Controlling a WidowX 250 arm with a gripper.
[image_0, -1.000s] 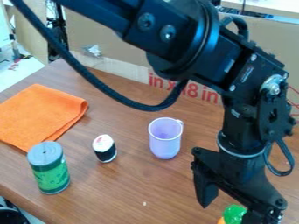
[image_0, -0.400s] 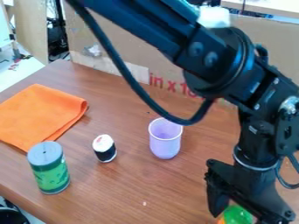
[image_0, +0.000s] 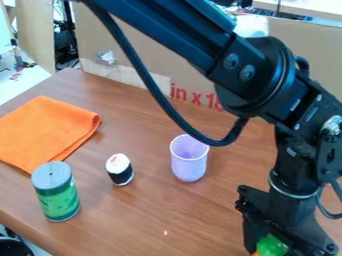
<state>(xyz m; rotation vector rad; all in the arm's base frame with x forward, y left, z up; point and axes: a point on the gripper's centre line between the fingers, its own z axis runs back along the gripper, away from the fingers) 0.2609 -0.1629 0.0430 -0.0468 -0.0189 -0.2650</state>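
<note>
At the near right of the bench (image_0: 187, 210), the end effector (image_0: 265, 250), its opening and hold impossible to tell, has shifted rightward against the green-topped object (image_0: 272, 246), apparently bringing work to the grasping stage, while the lilac cup (image_0: 189, 162) stands farther off, left.

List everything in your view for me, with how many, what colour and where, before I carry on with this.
green-and-orange glossy object: one, green and orange, lower right edge, at the tool
lilac plastic cup: one, lilac, upright mid-table
small black-and-white cylinder: one, black, whitish top, left of cup
green can with grey lid: one, green and grey, front left
folded orange cloth: one, orange, back left
wooden table: one, brown, beneath these
cardboard sheet: one, tan with red print, behind table
robot arm: one, black, top to right
cable: one, black, looping below arm
tool: one, black, lower right
</note>
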